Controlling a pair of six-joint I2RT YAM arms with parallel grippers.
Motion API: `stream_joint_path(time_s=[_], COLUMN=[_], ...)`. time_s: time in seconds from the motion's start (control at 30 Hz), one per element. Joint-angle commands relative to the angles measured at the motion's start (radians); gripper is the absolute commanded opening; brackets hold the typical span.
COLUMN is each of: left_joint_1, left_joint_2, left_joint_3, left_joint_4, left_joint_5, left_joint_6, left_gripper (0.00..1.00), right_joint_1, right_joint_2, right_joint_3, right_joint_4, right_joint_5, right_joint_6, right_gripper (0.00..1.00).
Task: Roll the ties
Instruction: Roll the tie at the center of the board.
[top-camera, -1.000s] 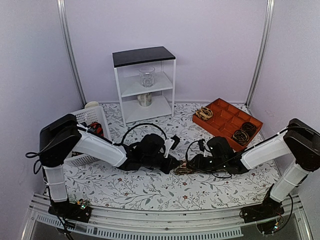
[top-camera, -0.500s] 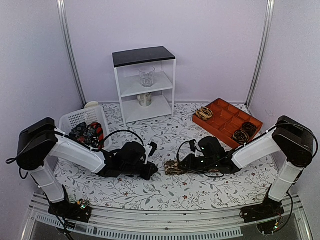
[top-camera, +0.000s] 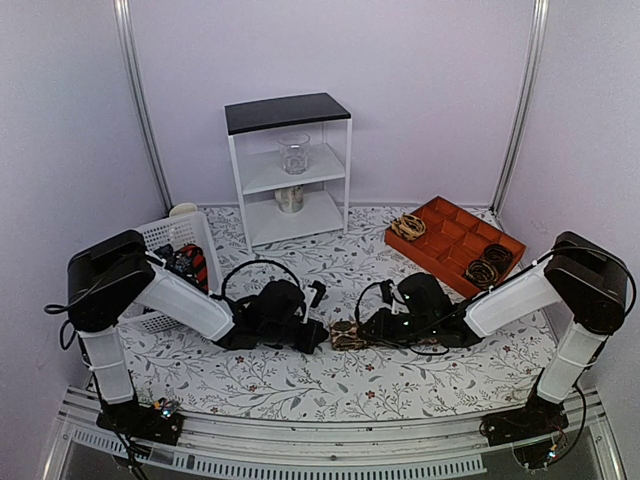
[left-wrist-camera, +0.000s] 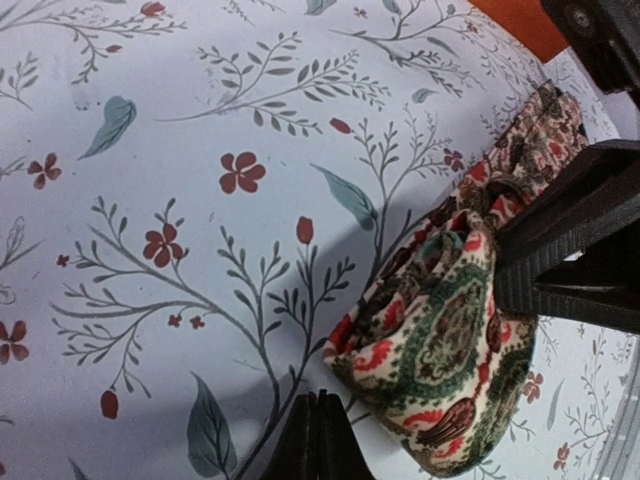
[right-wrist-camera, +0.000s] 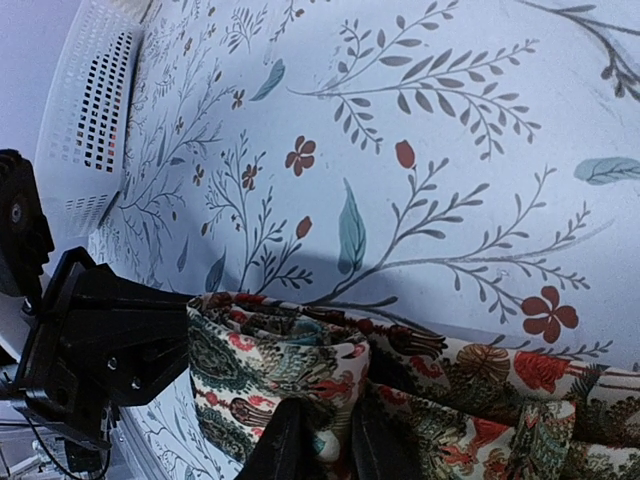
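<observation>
Two grippers meet at the middle of the top view, low over the floral tablecloth (top-camera: 300, 385). The left gripper (top-camera: 322, 337) comes in from the left and the right gripper (top-camera: 366, 330) from the right. The tie (top-camera: 347, 335) lies bunched between them as a small patterned lump.

The left wrist view shows the left gripper's fingers (left-wrist-camera: 318, 445) pressed together at the bottom centre, holding nothing. Their tips sit just beside the near edge of the tie (left-wrist-camera: 440, 370). Whether they touch it cannot be told.

In the right wrist view, the right gripper's fingers (right-wrist-camera: 278, 445) are nearly closed at the bottom centre. They pinch a fold of the tie (right-wrist-camera: 290, 360) between them.

Only the wrist views show the fabric itself: cream, red and green paisley, folded over in loose layers. The left wrist view also catches the right gripper's black body (left-wrist-camera: 580, 240) against the right side of the tie.

Only the top view shows the whole orange tray (top-camera: 455, 240) at the upper right with rolled ties (top-camera: 485, 270) in two compartments. It also shows the white basket (top-camera: 165, 235) at the left.
</observation>
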Motion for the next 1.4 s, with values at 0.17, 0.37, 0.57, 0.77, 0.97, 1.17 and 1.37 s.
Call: stream_joint_path(time_s=[0.17, 0.37, 0.57, 0.77, 0.97, 1.17, 1.37], left_joint_1=[0.013, 0.012, 0.012, 0.008, 0.002, -0.003, -0.009], left_joint_2=[0.005, -0.004, 0.012, 0.038, 0.057, 0.07, 0.117], left_joint_3=[0.057, 0.095, 0.144, 0.181, 0.212, 0.243, 0.279], left_joint_4=[0.093, 0.06, 0.029, 0.01, -0.001, -0.006, -0.018], left_joint_5=[0.14, 0.154, 0.164, 0.173, 0.178, 0.176, 0.175], left_joint_6=[0.041, 0.045, 0.051, 0.041, 0.035, 0.025, 0.023], left_gripper=[0.0, 0.0, 0.0, 0.0, 0.0, 0.0, 0.0], right_joint_1=[-0.016, -0.035, -0.048, -0.06, -0.068, -0.074, -0.08], right_joint_2=[-0.027, -0.056, -0.076, -0.09, -0.097, -0.119, -0.144], right_joint_3=[-0.033, -0.053, -0.064, -0.081, -0.088, -0.097, -0.113], right_joint_4=[-0.026, -0.028, -0.027, -0.025, -0.025, -0.021, -0.05], right_joint_5=[0.006, 0.018, 0.018, 0.018, 0.02, 0.016, 0.03], right_joint_6=[-0.019, -0.022, -0.035, -0.037, -0.04, -0.05, -0.051], right_gripper=[0.18, 0.24, 0.23, 0.21, 0.21, 0.21, 0.24])
